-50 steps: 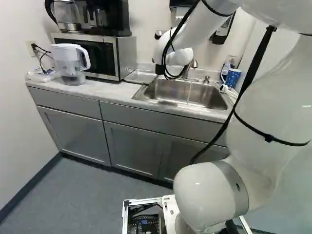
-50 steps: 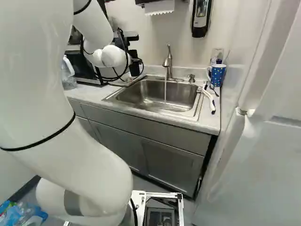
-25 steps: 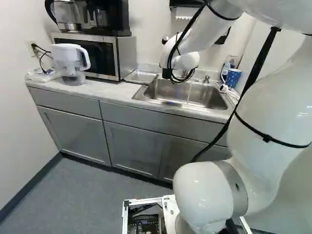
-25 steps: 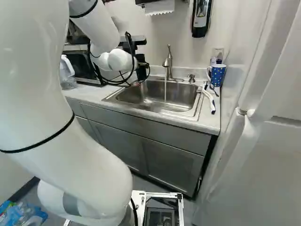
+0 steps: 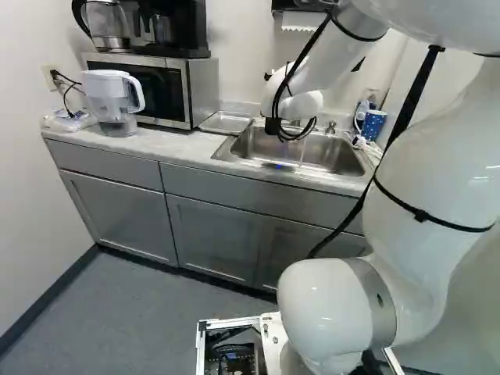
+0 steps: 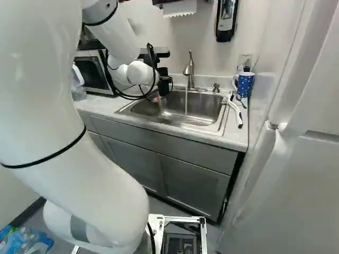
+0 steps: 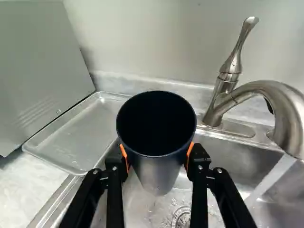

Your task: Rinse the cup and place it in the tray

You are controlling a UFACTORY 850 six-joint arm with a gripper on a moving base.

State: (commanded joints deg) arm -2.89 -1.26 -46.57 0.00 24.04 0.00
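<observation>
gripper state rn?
Gripper: closed on the dark cup, one finger on each side, cup held over the sink, beside the running water.

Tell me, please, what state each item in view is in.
Gripper, shut on the cup.
Cup, held above the sink.
Faucet, running.
Tray, lying flat, without the cup.
Microwave door, shut.
Cabinet doors, shut.
Spotted mug, upright.
Pitcher, upright.

From the gripper (image 6: 155, 97), the faucet (image 7: 266, 89) barred two o'clock; ten o'clock lay open over the tray (image 7: 78, 135), up to the microwave (image 7: 40, 71).
</observation>
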